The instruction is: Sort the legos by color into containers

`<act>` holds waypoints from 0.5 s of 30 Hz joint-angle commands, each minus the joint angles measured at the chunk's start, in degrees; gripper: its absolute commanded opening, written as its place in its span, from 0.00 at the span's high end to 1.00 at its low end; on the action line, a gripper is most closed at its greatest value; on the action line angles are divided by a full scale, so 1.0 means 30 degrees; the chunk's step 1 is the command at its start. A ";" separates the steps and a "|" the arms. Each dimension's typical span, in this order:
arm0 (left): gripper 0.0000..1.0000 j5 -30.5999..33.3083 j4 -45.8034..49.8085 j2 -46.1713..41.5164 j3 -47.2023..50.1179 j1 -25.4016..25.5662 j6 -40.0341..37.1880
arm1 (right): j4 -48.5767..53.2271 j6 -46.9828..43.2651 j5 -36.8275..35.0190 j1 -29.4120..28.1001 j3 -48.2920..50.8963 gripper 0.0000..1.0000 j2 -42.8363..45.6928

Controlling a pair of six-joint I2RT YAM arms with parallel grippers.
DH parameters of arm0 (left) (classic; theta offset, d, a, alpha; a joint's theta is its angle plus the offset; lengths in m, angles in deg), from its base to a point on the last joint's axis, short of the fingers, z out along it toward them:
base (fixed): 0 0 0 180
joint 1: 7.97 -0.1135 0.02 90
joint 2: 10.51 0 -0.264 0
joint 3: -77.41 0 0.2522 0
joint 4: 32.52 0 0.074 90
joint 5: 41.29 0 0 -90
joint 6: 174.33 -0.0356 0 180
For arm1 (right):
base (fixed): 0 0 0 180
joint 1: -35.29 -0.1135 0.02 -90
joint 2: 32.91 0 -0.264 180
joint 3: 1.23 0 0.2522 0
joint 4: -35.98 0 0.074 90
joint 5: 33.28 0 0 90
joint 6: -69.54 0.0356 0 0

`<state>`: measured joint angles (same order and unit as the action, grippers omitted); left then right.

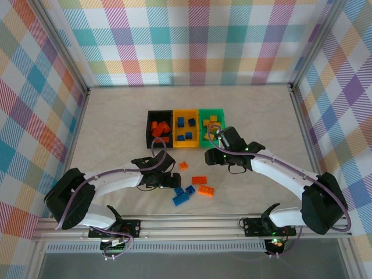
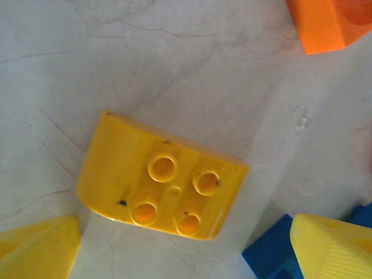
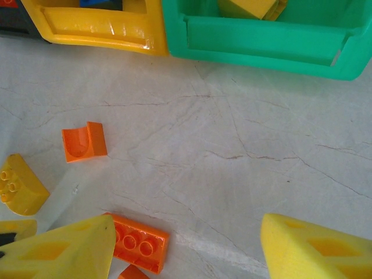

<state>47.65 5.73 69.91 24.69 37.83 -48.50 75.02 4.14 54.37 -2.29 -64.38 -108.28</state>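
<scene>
I am hanging my left claw [image 1: 172,180] spread wide near centre, and my right claw [image 1: 216,142] gaping, farther back.

Loose legos [image 1: 199,180] near bins [image 1: 186,145] (partly full)

I count one black bin [image 1: 147,131], one yellow bin [image 1: 186,111], one green bin [image 1: 212,110]; loose: three orange bricks [image 1: 199,180], one yellow brick [image 2: 160,186].

A robotics lab test cell: a marble-patterned desk [image 1: 116,128] boxed in by aluminium frame posts [image 1: 61,49] and pastel plaid cloth walls [image 1: 192,40], with a left arm [image 1: 110,185] and a right arm [image 1: 285,170] bolted to a metal rail [image 1: 192,224] at its near edge.
</scene>
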 commanded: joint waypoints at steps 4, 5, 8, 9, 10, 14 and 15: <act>0.14 0.0174 -0.1125 0.1841 -0.1339 0.0154 -0.0604 | -0.0058 -0.0187 -0.0042 -0.0156 0.0112 0.33 0.0572; 0.15 0.0387 -0.1061 0.2090 -0.1587 0.0072 -0.0754 | -0.0034 -0.0208 -0.0010 -0.0143 0.0114 0.33 0.0596; 0.20 0.0726 -0.0864 0.2778 -0.2227 -0.0018 -0.1280 | 0.0033 -0.0231 -0.0095 -0.0157 0.0125 0.33 0.0617; 0.21 0.0622 -0.0866 0.3059 -0.2449 -0.0007 -0.1419 | 0.0061 -0.0245 -0.0125 -0.0158 0.0151 0.33 0.0681; 0.22 0.0461 -0.0938 0.3326 -0.2599 -0.0019 -0.1523 | 0.0012 -0.0253 -0.0155 -0.0142 0.0194 0.33 0.0676; 0.30 0.0275 -0.0835 0.4295 -0.3469 -0.0017 -0.1860 | -0.0060 -0.0268 -0.0213 -0.0157 0.0275 0.33 0.0687; 0.30 0.0371 -0.0630 0.4385 -0.3597 -0.0017 -0.2009 | -0.0051 -0.0258 -0.0213 -0.0158 0.0315 0.33 0.0662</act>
<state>50.54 12.14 79.88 15.45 37.72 -51.62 75.04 4.12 54.15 -2.29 -64.35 -107.41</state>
